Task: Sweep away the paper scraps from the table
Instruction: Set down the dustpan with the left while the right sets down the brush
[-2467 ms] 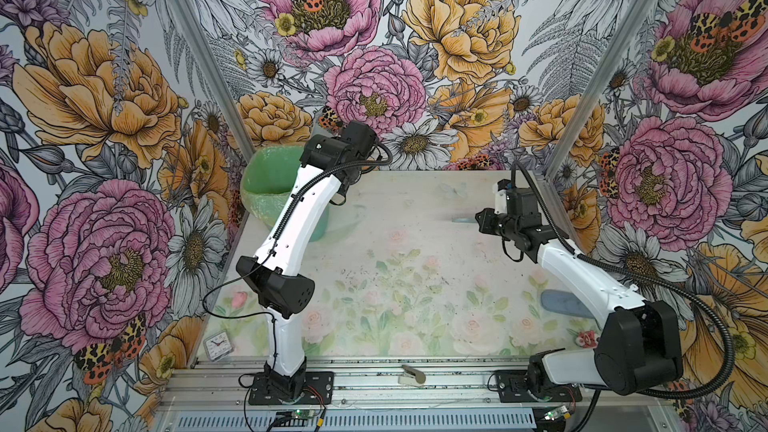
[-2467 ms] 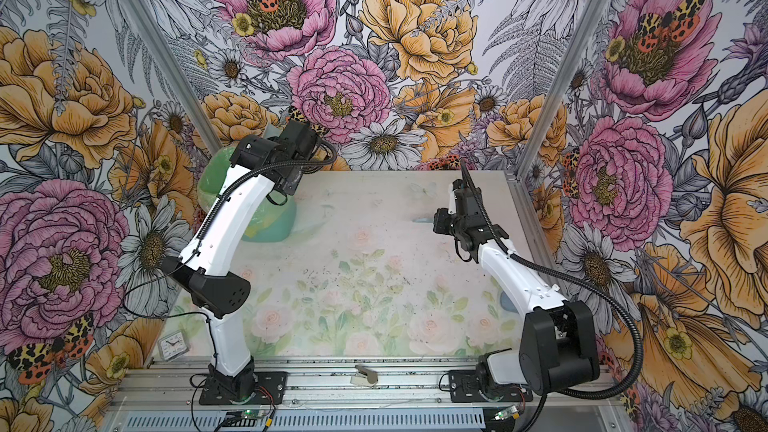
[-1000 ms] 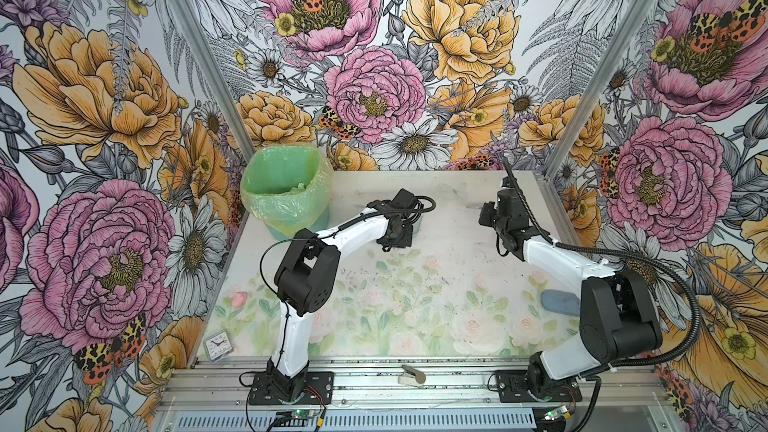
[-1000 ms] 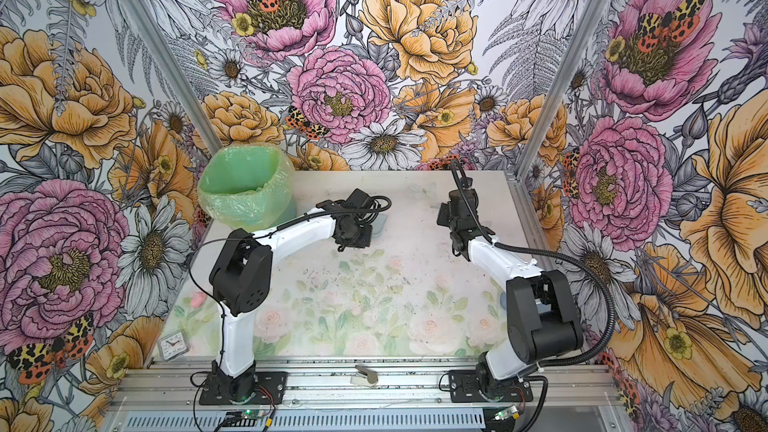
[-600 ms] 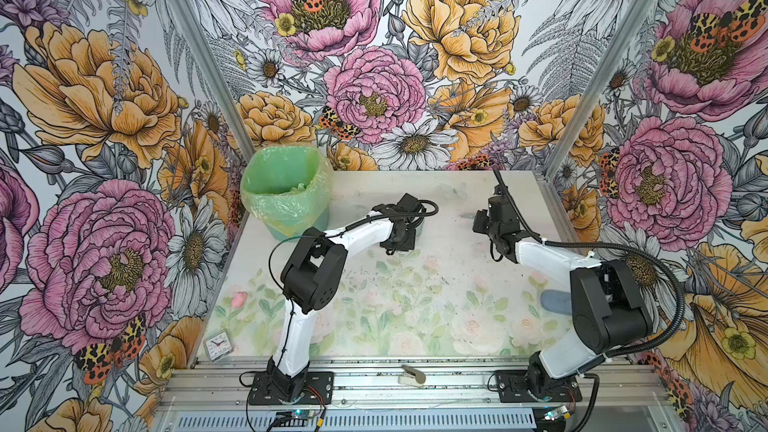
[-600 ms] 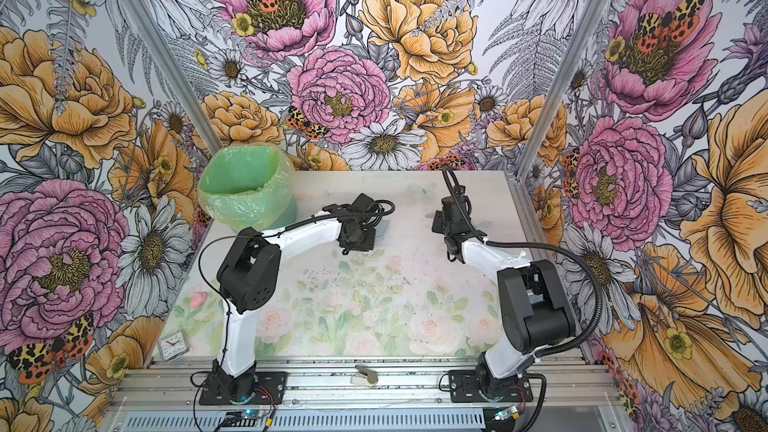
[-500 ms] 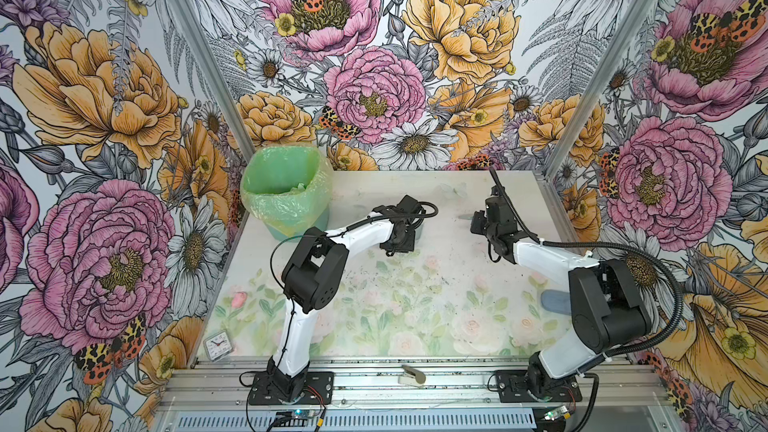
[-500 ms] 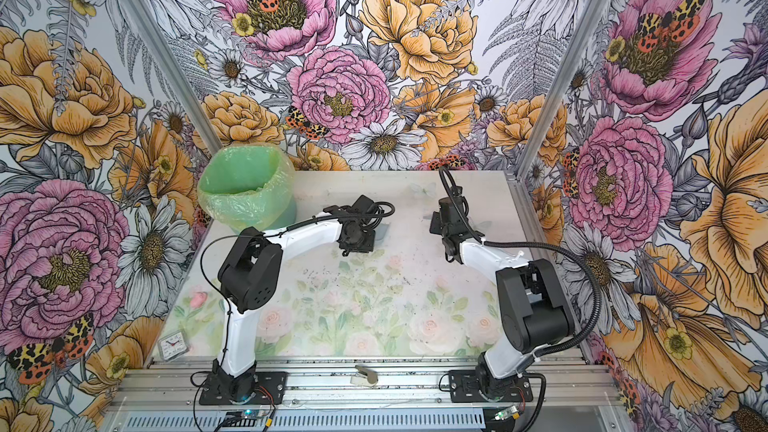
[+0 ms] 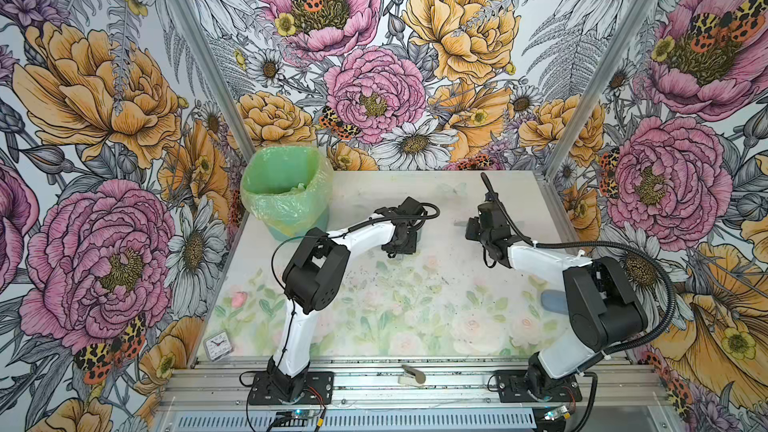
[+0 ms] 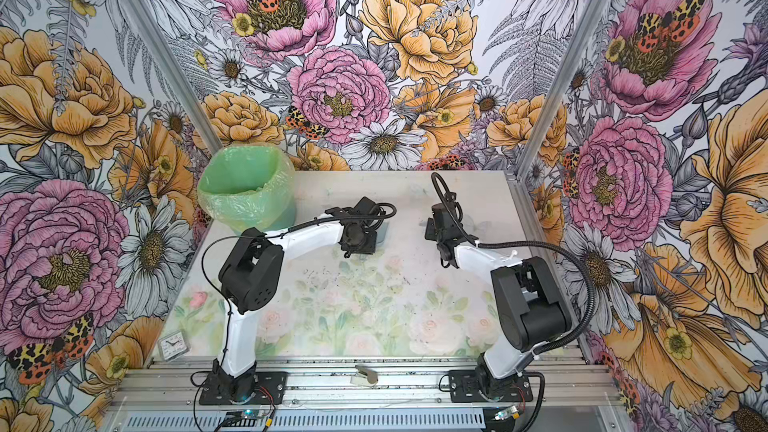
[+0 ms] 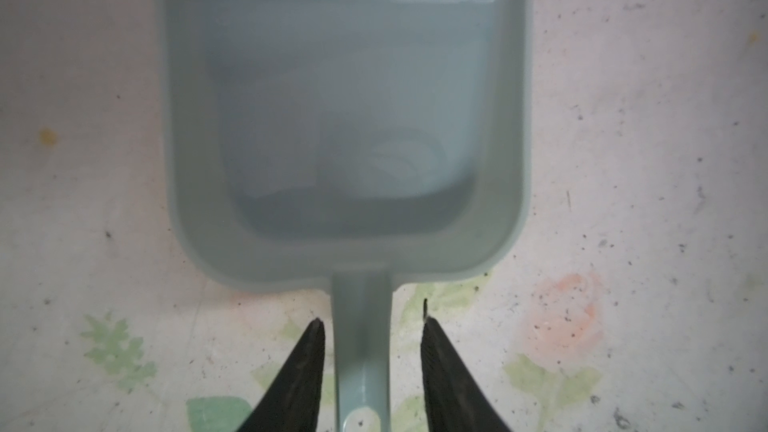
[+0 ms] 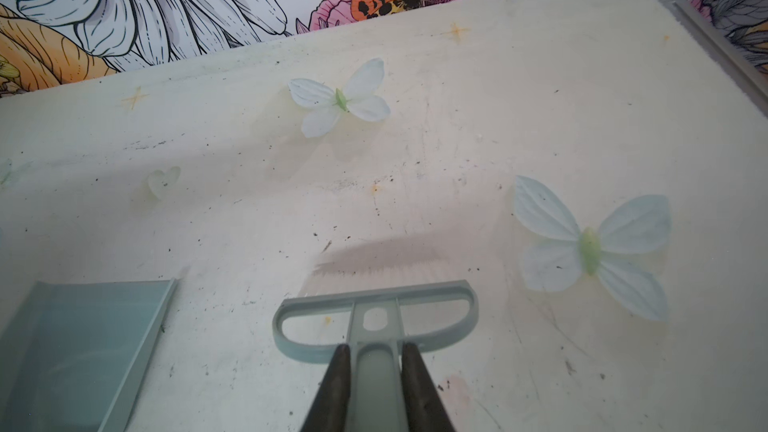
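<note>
Grey-blue smooth plastic dustpan [image 11: 195,118], round-cornered, speckled matte table [image 11: 623,160], D-framed brush [image 12: 395,290]

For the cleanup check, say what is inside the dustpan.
No scraps show in the dustpan: only bare plastic, one blurred pale patch. From above, the left arm hides most of it.

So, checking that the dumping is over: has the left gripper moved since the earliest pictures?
Yes. The left gripper has moved off the green-lined bin, rightward and toward the near edge, down to the table.
</note>
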Robot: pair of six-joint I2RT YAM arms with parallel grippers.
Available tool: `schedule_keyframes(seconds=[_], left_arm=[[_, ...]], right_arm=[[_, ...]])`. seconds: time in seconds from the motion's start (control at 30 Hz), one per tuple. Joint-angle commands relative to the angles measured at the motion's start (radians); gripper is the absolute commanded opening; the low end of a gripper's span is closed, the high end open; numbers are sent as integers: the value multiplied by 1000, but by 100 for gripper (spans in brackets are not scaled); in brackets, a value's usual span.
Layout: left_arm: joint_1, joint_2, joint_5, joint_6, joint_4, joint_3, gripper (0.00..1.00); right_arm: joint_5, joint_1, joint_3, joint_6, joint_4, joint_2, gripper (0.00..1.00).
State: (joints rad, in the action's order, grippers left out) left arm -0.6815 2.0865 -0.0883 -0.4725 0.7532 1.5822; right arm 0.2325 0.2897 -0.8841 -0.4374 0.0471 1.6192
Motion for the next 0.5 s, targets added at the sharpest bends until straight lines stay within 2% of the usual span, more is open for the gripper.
schedule_keyframes(seconds=[0.0, 0.1, 0.47], left_arm=[[-9, -2, -10, -9, -25, -7, 44], [-12, -5, -8, -10, -25, -8, 50], [-19, -37, -12, -11, -22, -16, 59]], right_arm=[[22, 8, 14, -20, 23, 7, 0], [24, 10, 21, -24, 25, 9, 1], [9, 15, 35, -45, 10, -10, 15]])
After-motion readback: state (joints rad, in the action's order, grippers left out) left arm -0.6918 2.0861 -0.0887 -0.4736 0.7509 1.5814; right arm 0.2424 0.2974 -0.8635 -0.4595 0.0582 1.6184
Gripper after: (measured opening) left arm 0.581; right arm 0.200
